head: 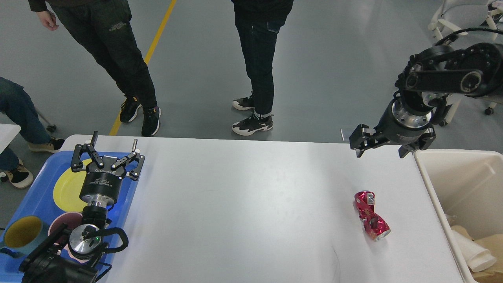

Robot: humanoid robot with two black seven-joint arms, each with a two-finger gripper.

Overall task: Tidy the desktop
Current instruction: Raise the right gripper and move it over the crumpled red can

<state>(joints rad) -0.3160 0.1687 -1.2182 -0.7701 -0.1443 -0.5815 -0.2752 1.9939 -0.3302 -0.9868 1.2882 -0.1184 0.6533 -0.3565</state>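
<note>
Mostly, progress: the bench (243,196) looks close to tidy, with a single stray item left on its bare white top.
Bench position: it fills the lower middle of the head view, between the blue tray (29,188) at its left end and the cream-white bin (436,188) at its right end.
Done, as judged: a yellow plate (68,188), a blue mug (23,234) and a pink bowl (65,224) sit in the tray; crumpled paper and a white cup (473,251) lie in the bin.
Left to do: a crushed red can (371,215) lies on its side on the bench, near the bin but apart from it.
Left tool (108,155): released, fingers spread, grasping nothing, above the tray.
Right tool (379,143): released and empty, above the far bench edge, beyond the can.
Next, likely: the right arm lowers to the can and carries it to the bin.
Bystanders: two people stand past the far edge.
</note>
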